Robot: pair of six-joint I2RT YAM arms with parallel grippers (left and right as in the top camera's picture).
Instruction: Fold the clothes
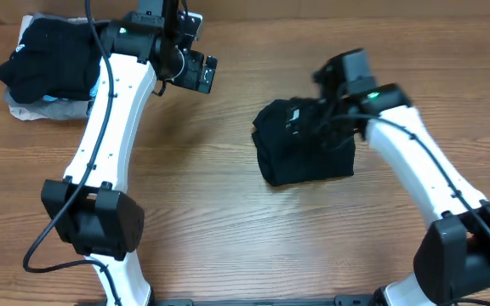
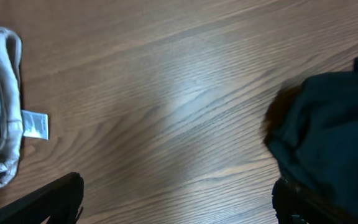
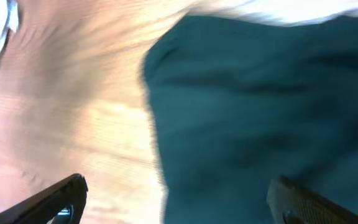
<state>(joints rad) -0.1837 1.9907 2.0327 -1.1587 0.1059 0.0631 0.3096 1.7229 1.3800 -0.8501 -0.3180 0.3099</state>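
A folded black shirt (image 1: 304,153) lies on the wooden table right of centre. My right gripper (image 1: 306,117) hovers over its far edge. In the blurred right wrist view the black shirt (image 3: 260,106) fills the right side, and the right gripper (image 3: 179,202) is open: one finger stands over bare wood, the other over the cloth. My left gripper (image 1: 197,73) hangs open over bare table at the back. In the left wrist view the left gripper (image 2: 176,205) has nothing between its fingers, and the edge of the black shirt (image 2: 328,137) shows on the right.
A stack of folded clothes (image 1: 48,68) sits at the back left, black on top with light-blue and beige beneath. Its beige garment (image 2: 2,106) and a small white tag (image 2: 35,124) show in the left wrist view. Both arm bases stand at the table's front edge.
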